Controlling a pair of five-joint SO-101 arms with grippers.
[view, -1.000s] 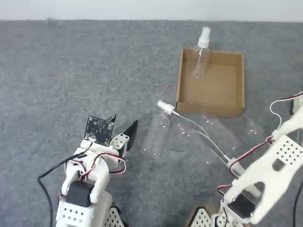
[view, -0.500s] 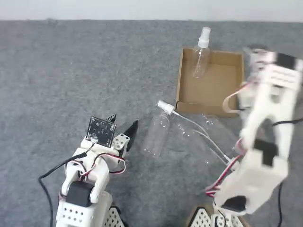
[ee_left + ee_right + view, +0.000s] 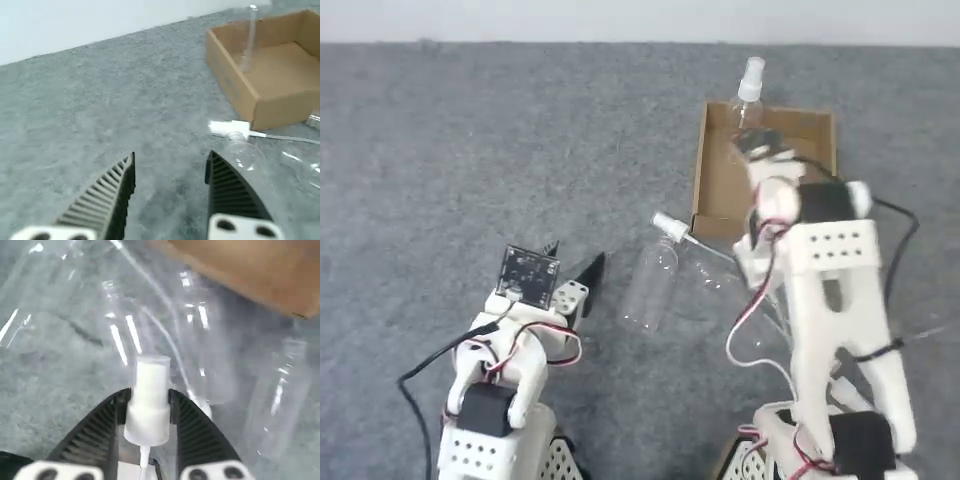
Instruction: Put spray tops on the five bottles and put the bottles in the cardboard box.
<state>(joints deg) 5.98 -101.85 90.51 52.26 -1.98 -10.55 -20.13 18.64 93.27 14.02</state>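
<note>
Right gripper (image 3: 148, 396) clamped on a spray top (image 3: 149, 377) near the cardboard box (image 3: 235, 265) — likely light, rigid, slick plastic — best held by its wide collar.

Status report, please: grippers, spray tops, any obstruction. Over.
Left gripper open, empty, over grey carpet. Right gripper shut on white plastic spray top, above clear plastic bottles lying uncapped. One capped bottle in brown cardboard box. Nothing seen blocking.

A grey, carpet-like surface (image 3: 460, 150) spreads out under even light; a plain pale wall (image 3: 520, 20) rises along the surface's far edge.
</note>
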